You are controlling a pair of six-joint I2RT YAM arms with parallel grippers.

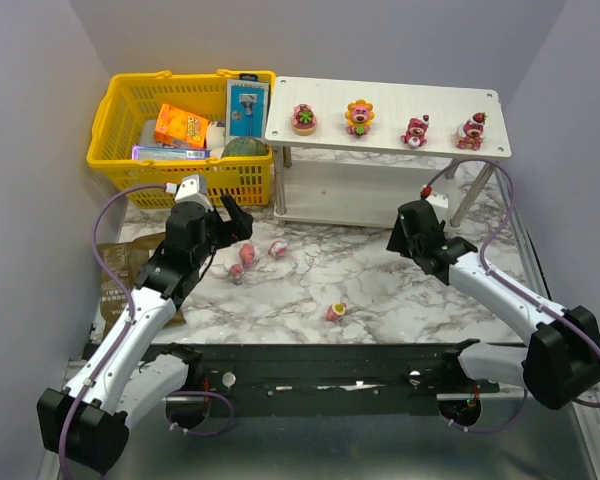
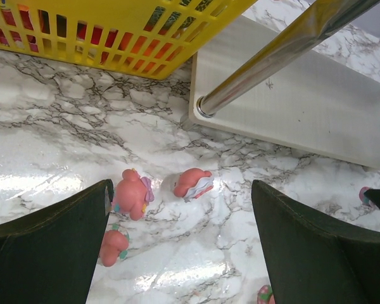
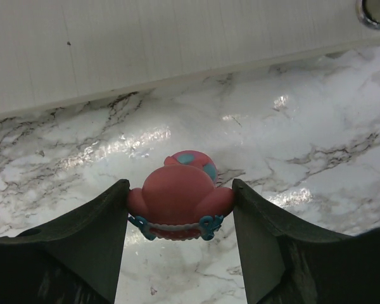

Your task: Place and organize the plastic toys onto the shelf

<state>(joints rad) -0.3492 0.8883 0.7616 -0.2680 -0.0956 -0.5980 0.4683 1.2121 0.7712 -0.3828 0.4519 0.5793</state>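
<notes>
A pink toy (image 3: pixel 177 206) is gripped in the right end effector (image 3: pixel 180 189), low in the frame before the shelf (image 3: pixel 145 50). Being round and glossy, it could slip out or topple there. The left end effector (image 1: pixel 235 220) is wide open above toys (image 1: pixel 248 254) on the shiny marble bench (image 1: pixel 380 290), with grey walls (image 1: pixel 40 100) around.

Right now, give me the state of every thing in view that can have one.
Left claw, open, empty.
Right claw, shut on pink toy.
Shelf, top tier carries four standing toys.
Loose toys, four lying on the table.
Basket, holding packaged goods.
</notes>
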